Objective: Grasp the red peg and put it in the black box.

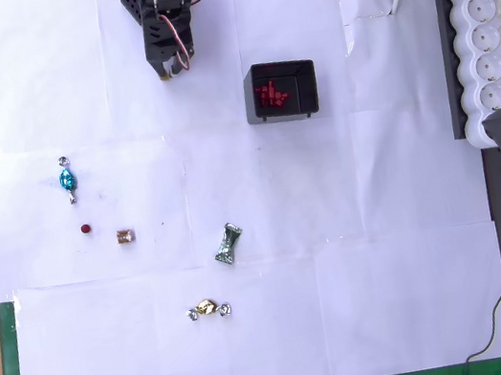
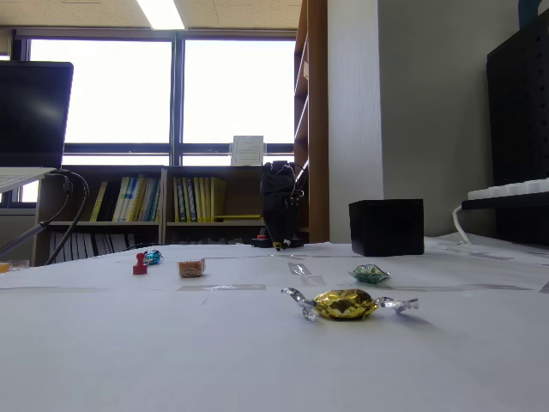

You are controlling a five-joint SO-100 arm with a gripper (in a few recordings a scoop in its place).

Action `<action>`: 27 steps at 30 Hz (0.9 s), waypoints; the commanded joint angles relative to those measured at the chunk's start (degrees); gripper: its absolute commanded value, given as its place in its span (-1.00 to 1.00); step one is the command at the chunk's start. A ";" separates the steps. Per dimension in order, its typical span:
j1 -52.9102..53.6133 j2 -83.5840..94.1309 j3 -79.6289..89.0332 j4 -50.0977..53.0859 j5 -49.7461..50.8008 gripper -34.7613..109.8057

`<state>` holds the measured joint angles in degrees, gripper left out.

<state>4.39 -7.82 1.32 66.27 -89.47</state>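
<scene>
The red peg (image 1: 86,229) stands alone on the white paper at the left, small and dark red; in the fixed view the red peg (image 2: 140,264) is at the left, upright. The black box (image 1: 281,91) sits at the upper middle with several red pegs inside; in the fixed view the black box (image 2: 386,227) is right of centre. My black gripper (image 1: 170,67) is folded back at the top of the table, pointing down toward the paper, far from the peg; the gripper (image 2: 278,246) hangs low at the back, its fingers together with nothing between them.
A blue-wrapped candy (image 1: 67,179), a brown-gold cube (image 1: 125,237), a green-wrapped candy (image 1: 228,245) and a gold-wrapped candy (image 1: 207,309) lie on the paper. A white power strip (image 1: 487,29) runs along the right edge.
</scene>
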 commanded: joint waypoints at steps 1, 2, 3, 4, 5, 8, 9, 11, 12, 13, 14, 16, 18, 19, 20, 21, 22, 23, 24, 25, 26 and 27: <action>3.25 -2.46 -4.13 -11.60 -1.49 -0.52; 3.96 -0.97 -3.69 -14.24 -1.58 -0.52; 4.48 0.44 -2.90 -16.61 -1.85 -0.52; 5.01 1.67 -1.85 -18.63 -2.11 -0.52; 5.54 2.99 -0.88 -21.18 -2.11 -0.52; 8.00 8.35 3.08 -28.04 -2.02 -0.52; 8.88 10.37 4.39 -29.62 -1.93 -0.52; 10.37 14.68 8.26 -30.76 -0.97 -0.52; 11.25 16.61 9.76 -31.90 -0.70 -0.52; 12.13 18.63 10.63 -33.75 -0.70 -0.52; 13.01 21.18 11.60 -36.04 -0.70 -0.52; 15.03 28.56 14.33 -41.31 -0.62 -0.52; 17.14 34.72 16.35 -47.29 -0.44 -0.52; 18.02 37.18 17.05 -50.54 -0.53 -0.52; 18.63 39.20 17.40 -53.61 -0.53 -0.52; 19.34 40.96 18.02 -55.81 -0.62 -0.52; 19.95 42.54 18.90 -56.78 -0.70 -0.52; 20.48 43.86 20.04 -56.87 -0.79 -0.52; 20.92 45.18 20.92 -57.30 -0.88 -0.52; 21.18 46.58 21.36 -58.80 -0.88 -0.52; 21.36 48.16 21.45 -61.26 -0.70 -0.52; 21.45 49.75 21.45 -63.54 -0.62 -0.52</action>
<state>24.43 37.44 16.35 8.44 -89.91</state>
